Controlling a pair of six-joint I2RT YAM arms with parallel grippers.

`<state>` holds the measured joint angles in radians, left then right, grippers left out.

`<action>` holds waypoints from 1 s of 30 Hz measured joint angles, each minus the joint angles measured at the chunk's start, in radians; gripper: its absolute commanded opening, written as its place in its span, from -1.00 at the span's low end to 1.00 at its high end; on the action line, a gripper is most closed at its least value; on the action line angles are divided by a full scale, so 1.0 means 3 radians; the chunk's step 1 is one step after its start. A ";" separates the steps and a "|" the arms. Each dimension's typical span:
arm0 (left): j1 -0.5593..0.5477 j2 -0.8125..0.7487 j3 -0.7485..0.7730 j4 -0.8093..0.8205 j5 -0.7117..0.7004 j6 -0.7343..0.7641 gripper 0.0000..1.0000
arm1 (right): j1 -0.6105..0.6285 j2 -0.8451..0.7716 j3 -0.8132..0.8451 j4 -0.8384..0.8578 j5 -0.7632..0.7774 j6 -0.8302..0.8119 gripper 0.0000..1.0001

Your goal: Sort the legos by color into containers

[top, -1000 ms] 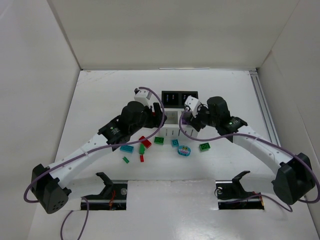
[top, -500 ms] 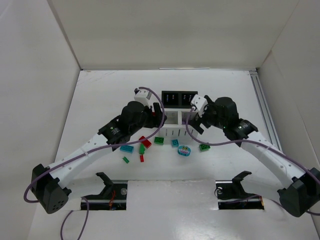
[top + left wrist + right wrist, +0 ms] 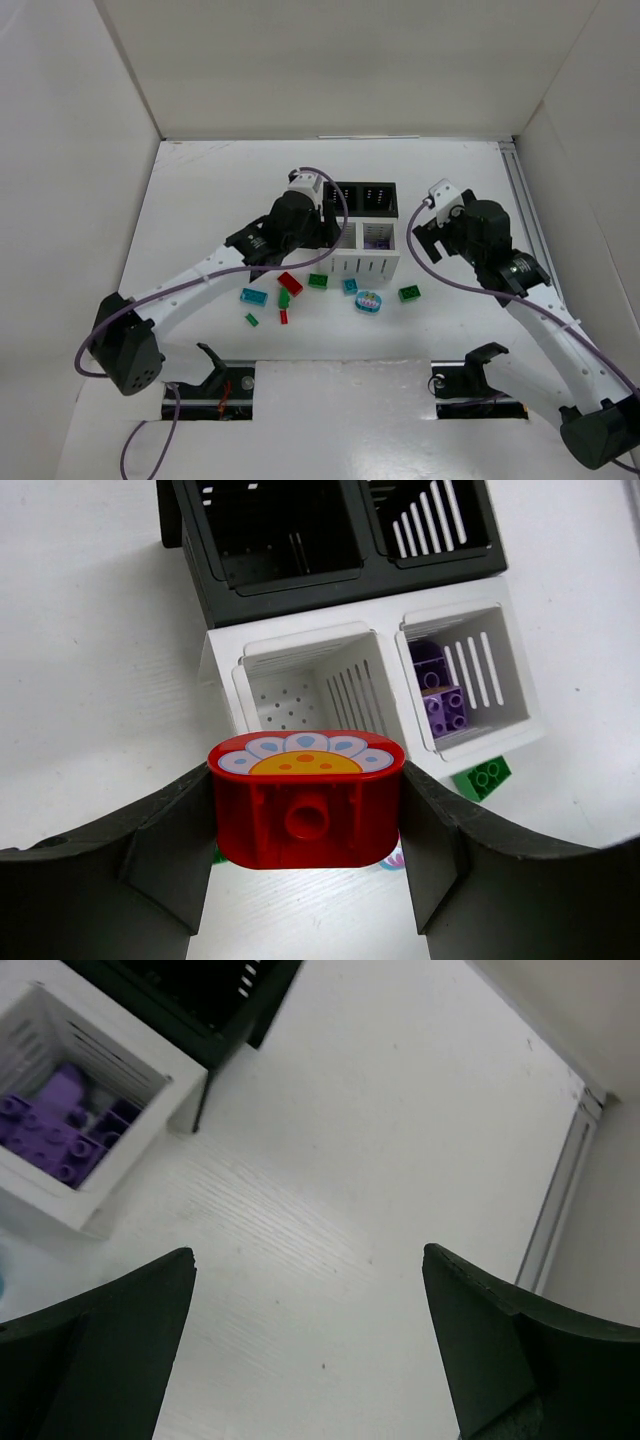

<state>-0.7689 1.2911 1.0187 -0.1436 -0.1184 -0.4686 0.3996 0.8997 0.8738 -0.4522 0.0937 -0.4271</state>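
Observation:
My left gripper [image 3: 323, 238] is shut on a red oval piece [image 3: 306, 802] with a flower print on its top, and holds it above the left edge of the left white bin [image 3: 310, 680]. The right white bin [image 3: 505, 695] holds purple bricks [image 3: 440, 698], which also show in the right wrist view [image 3: 60, 1130]. Two black bins [image 3: 345, 195] [image 3: 378, 197] stand behind the white ones. My right gripper [image 3: 425, 237] is open and empty [image 3: 308, 1260], to the right of the bins. Loose legos lie in front: a red brick [image 3: 290, 283], a green brick [image 3: 318, 281], a teal brick [image 3: 253, 296], a teal oval [image 3: 369, 301].
More bricks lie in front of the bins: a green one [image 3: 409, 293], a teal one [image 3: 350, 286], a green one [image 3: 284, 298], a small green one [image 3: 252, 320] and a small red one [image 3: 284, 317]. White walls enclose the table. A rail [image 3: 525, 215] runs along the right edge.
My left gripper has moved only a little with the red oval piece, still at the white bins. My right gripper has pulled back to the right, away from the bins.

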 measured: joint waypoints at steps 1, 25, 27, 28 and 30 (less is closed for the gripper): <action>0.0000 0.0064 0.0031 0.0001 -0.0010 0.0000 -0.18 | -0.0046 -0.0020 -0.0015 -0.0036 0.0052 0.0019 1.00; -0.0141 0.0615 0.0402 -0.0136 -0.0100 0.0000 1.00 | -0.0196 -0.0197 -0.0187 -0.0151 -0.0034 0.0041 1.00; -0.0140 0.0529 0.0399 -0.0174 -0.0102 -0.0019 1.00 | -0.0155 -0.0258 -0.0193 -0.0150 -0.0125 0.0014 1.00; -0.0141 0.0456 0.0393 -0.0201 -0.0106 -0.0037 1.00 | -0.0094 -0.0300 -0.0196 -0.0142 -0.0175 0.0004 1.00; -0.0141 0.0245 0.0338 -0.0235 -0.0145 -0.0102 1.00 | 0.0165 -0.0375 -0.0196 -0.0108 -0.0263 -0.0018 1.00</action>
<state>-0.8112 1.3647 1.1202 -0.2142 -0.1619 -0.4992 0.4492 0.7872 0.8150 -0.4847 0.0147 -0.4324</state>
